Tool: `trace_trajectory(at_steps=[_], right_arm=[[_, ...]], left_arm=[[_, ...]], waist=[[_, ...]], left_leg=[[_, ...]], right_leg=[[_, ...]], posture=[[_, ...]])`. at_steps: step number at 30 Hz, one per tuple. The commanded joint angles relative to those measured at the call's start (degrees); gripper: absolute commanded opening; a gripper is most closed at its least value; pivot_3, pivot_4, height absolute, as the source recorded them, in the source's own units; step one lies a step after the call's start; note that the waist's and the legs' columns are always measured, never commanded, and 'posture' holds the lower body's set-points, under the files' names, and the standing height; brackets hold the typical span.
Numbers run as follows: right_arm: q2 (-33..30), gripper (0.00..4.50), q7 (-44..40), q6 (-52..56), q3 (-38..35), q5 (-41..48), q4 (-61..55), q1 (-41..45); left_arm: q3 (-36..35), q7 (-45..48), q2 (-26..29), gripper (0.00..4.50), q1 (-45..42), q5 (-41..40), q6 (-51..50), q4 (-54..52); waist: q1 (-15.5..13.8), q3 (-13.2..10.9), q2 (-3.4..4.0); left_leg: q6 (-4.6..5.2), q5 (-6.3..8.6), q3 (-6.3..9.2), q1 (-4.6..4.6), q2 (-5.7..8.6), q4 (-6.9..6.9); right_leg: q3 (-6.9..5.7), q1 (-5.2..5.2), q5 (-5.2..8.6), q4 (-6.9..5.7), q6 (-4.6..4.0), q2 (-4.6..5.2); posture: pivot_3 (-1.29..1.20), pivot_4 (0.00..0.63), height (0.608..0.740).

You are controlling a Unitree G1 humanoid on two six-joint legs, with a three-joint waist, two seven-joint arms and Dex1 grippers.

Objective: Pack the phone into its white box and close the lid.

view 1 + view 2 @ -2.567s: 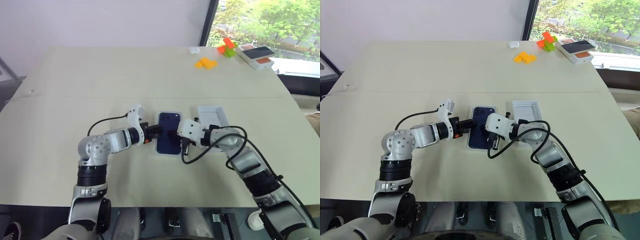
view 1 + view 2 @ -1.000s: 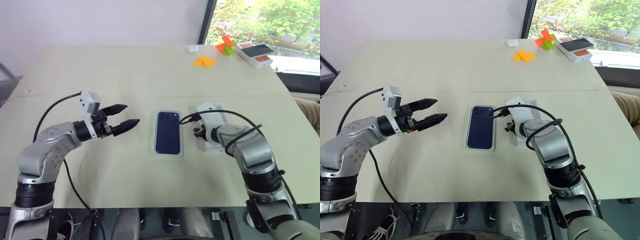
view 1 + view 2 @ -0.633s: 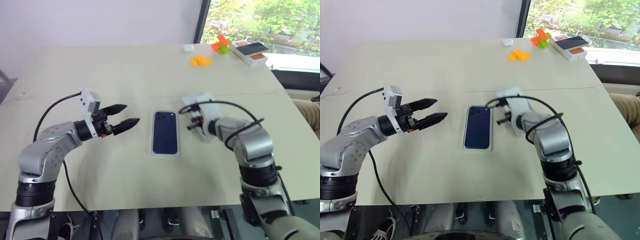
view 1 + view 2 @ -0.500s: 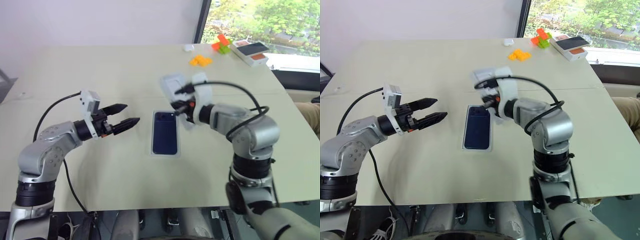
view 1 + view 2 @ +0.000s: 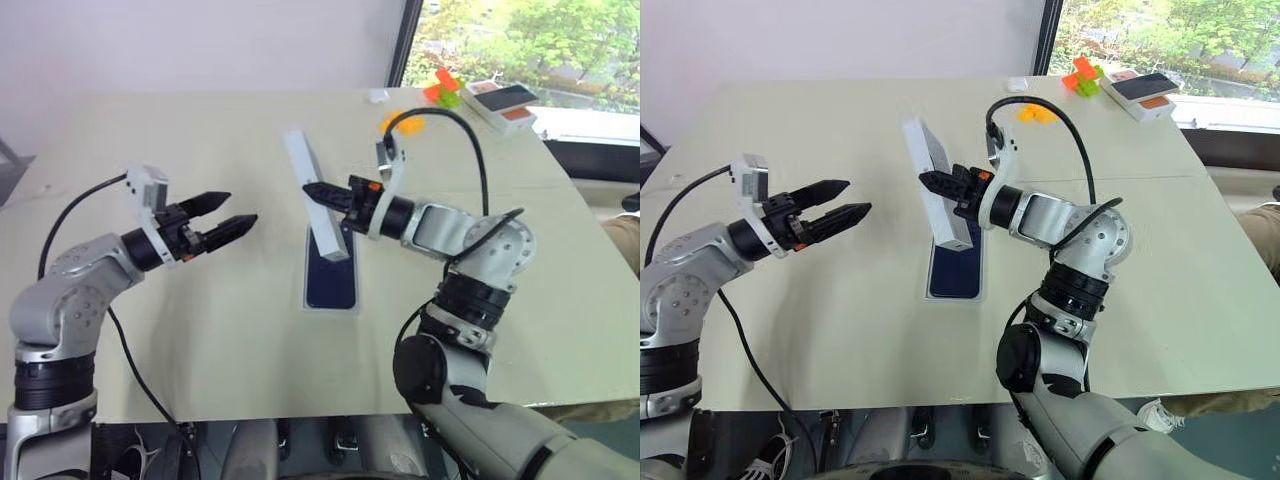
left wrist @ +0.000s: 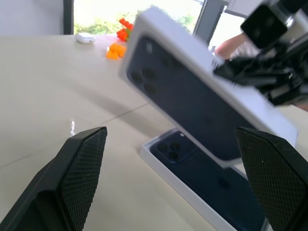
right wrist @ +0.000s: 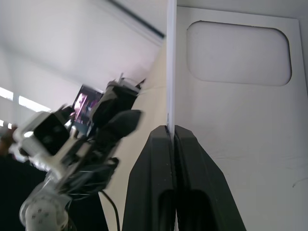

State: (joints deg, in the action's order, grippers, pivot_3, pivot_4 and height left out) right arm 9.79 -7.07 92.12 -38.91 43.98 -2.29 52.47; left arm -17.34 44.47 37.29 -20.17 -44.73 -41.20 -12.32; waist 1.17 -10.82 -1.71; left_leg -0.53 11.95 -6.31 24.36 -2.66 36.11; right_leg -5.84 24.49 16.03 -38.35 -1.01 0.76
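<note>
The dark blue phone (image 5: 330,282) lies flat inside the white box (image 5: 308,301) at the middle of the table. Above its far end the lid (image 5: 320,200) hangs tilted on edge. Its printed phone picture (image 6: 192,96) faces my left side, and its white inner side (image 7: 240,125) faces the right wrist camera. My right gripper (image 5: 318,190) is shut on the lid's rim, with both fingers (image 7: 159,159) pressed together around the thin edge. My left gripper (image 5: 238,208) stands open above the table to the left of the box, pointing toward the lid and holding nothing.
At the far right of the table lie orange blocks (image 5: 1040,112), an orange and green block pile (image 5: 445,88), a white-and-orange box with a dark top (image 5: 510,100) and a small white case (image 5: 377,96). A seam crosses the table (image 5: 200,330).
My right gripper has lifted the lid from the table right of the box, swung it left and up over the phone, and rolled it onto its edge. My left gripper rose, moved left and opened.
</note>
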Motion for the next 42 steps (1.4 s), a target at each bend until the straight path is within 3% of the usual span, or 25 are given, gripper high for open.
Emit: trace_trajectory(at_steps=[1,8,14,22,30,42], right_arm=[[10.75,0.02,4.99,0.38,-0.89,7.85,1.36,0.51],[13.70,0.02,16.29,0.34,-5.12,17.68,5.38,2.31],[15.42,0.02,26.24,-5.05,-2.79,28.08,7.49,0.22],[11.66,0.02,38.52,-16.05,8.22,46.68,9.53,-4.92],[4.97,0.02,45.00,-26.08,21.01,61.90,9.30,-9.67],[1.45,0.02,43.73,-36.84,33.23,65.18,8.30,-15.00]], left_arm=[[-1.94,-0.74,0.70,4.50,0.70,-1.53,-0.37,-2.19],[-1.79,-2.46,-0.06,4.50,1.70,-3.07,-1.22,-3.44],[-0.74,-3.34,-0.87,4.50,1.75,-3.23,-0.89,-3.73],[-0.59,-3.37,-1.03,4.50,1.86,-3.46,-1.10,-3.79],[-0.21,-3.24,-1.43,4.50,1.99,-3.65,-1.05,-4.00],[-0.49,-3.46,-1.58,4.50,2.93,-3.93,-1.06,-4.96]], waist=[[0.00,0.00,0.00],[-0.14,0.00,0.00],[-0.12,0.00,0.00],[0.03,0.00,0.00],[-0.03,0.00,-0.01],[0.02,0.01,-0.03]], left_leg=[[0.00,0.00,0.00,0.00,-0.01,0.00],[0.01,0.00,0.00,0.02,-0.01,0.01],[0.01,0.00,0.00,0.02,-0.01,0.01],[0.02,0.00,0.00,0.02,-0.03,-0.03],[0.04,0.01,0.00,0.05,-0.02,-0.01],[0.08,0.04,0.00,0.09,-0.05,0.00]], right_leg=[[0.00,0.00,0.00,-0.01,0.00,-0.01],[0.00,0.00,0.00,0.00,0.01,-0.02],[0.00,0.00,0.01,0.01,0.03,-0.03],[0.01,0.01,0.11,0.02,0.23,-0.08],[0.01,0.01,0.12,0.06,0.27,-0.07],[0.02,0.02,0.08,0.17,0.38,-0.09]], posture=[[0.00,0.150,0.737],[0.00,0.150,0.737],[0.00,0.150,0.737],[0.00,0.150,0.737],[0.00,0.150,0.737],[0.00,0.150,0.737]])
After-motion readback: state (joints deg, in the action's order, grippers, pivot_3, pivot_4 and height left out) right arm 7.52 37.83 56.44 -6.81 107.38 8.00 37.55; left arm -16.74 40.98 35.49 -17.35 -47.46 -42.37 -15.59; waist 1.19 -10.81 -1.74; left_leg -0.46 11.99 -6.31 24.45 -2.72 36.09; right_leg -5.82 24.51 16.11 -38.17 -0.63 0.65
